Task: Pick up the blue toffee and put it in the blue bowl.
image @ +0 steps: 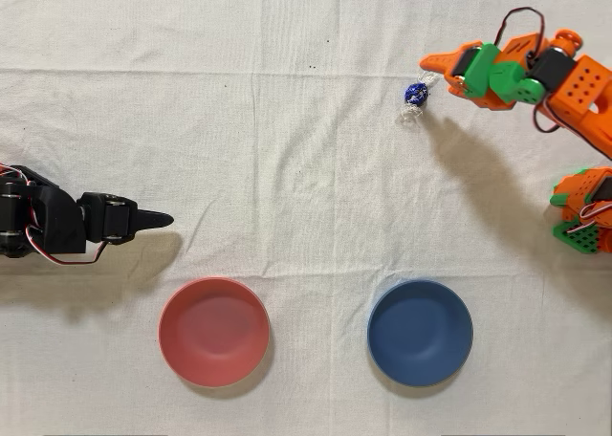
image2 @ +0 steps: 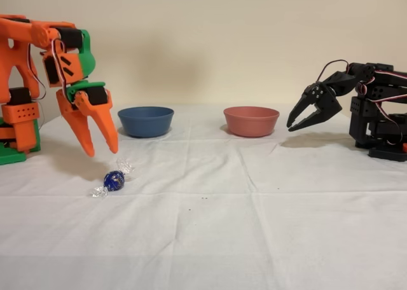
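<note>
With the gripper [image2: 105, 151] parted just above the toffee [image2: 114, 180] on the open cloth, a slanted closing could flick it away.

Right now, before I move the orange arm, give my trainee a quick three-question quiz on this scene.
1. True or false: the blue toffee already lies in the blue bowl.
2. In the overhead view, which bowl is at the left? A) blue bowl B) pink bowl
3. Are the jaws of the gripper open or shut?

Key: 1 false, it lies on the cloth below the gripper. 2 B. 3 open.
</note>
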